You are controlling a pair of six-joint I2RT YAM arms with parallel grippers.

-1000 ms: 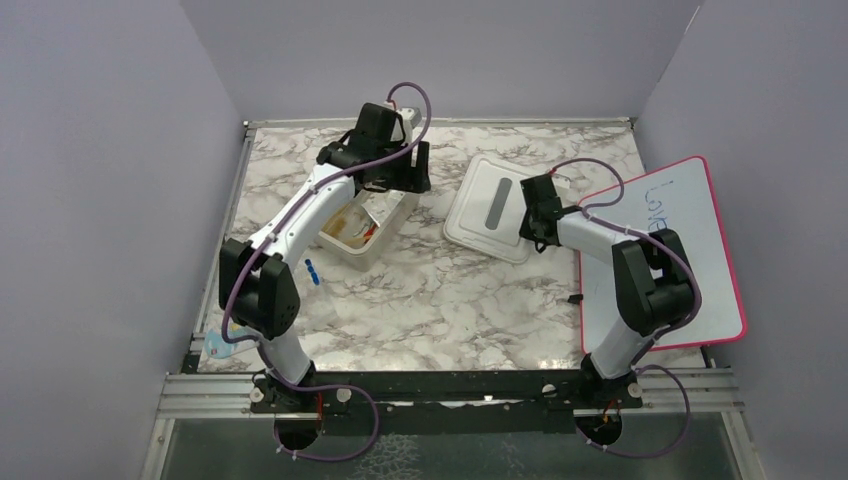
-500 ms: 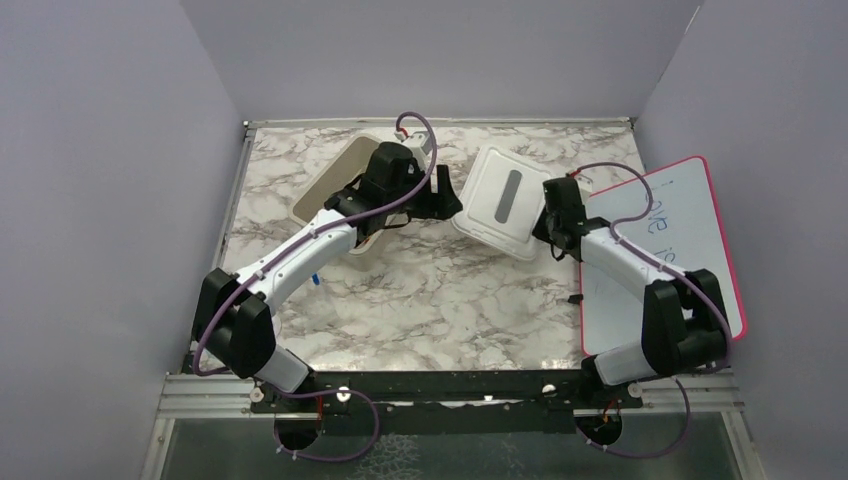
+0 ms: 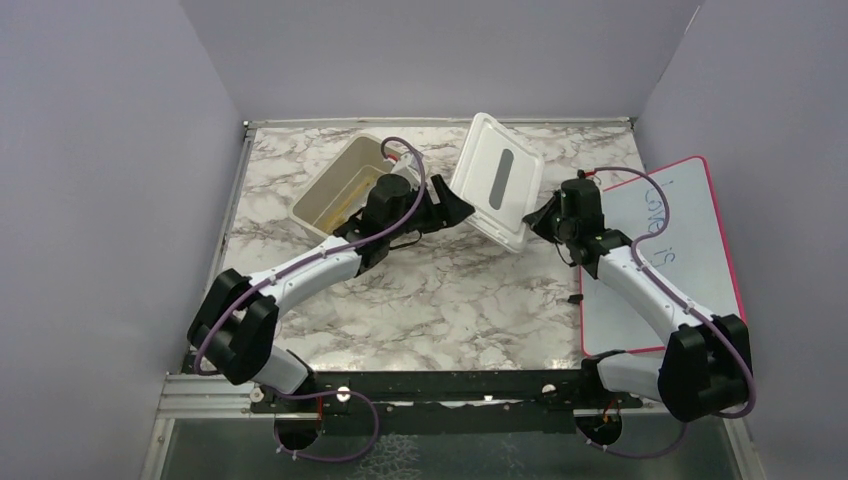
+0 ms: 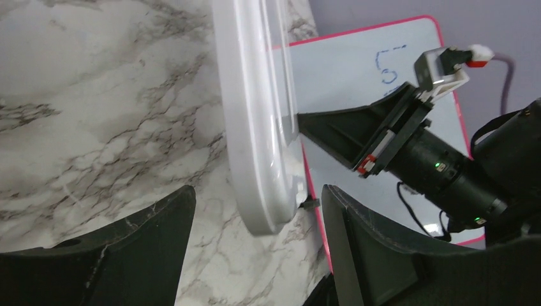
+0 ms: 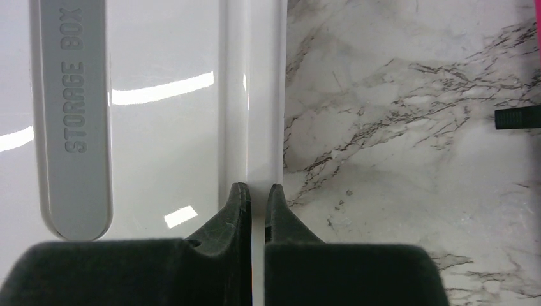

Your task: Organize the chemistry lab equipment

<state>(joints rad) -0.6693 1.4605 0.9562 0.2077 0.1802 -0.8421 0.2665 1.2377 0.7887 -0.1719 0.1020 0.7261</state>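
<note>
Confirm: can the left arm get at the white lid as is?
Likely yes. The left end effector is open, with an edge of the lid just ahead of its gap and nothing between. The right end effector pinches the far rim.

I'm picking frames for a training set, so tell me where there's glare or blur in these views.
Right wrist: bright curved glare streaks on the glossy white plastic lid, embossed lettering sharp. Left wrist: the left gripper's black fingers near the lens look slightly soft. Top external: even light, faint shadows on the marble table, no glare.
</note>
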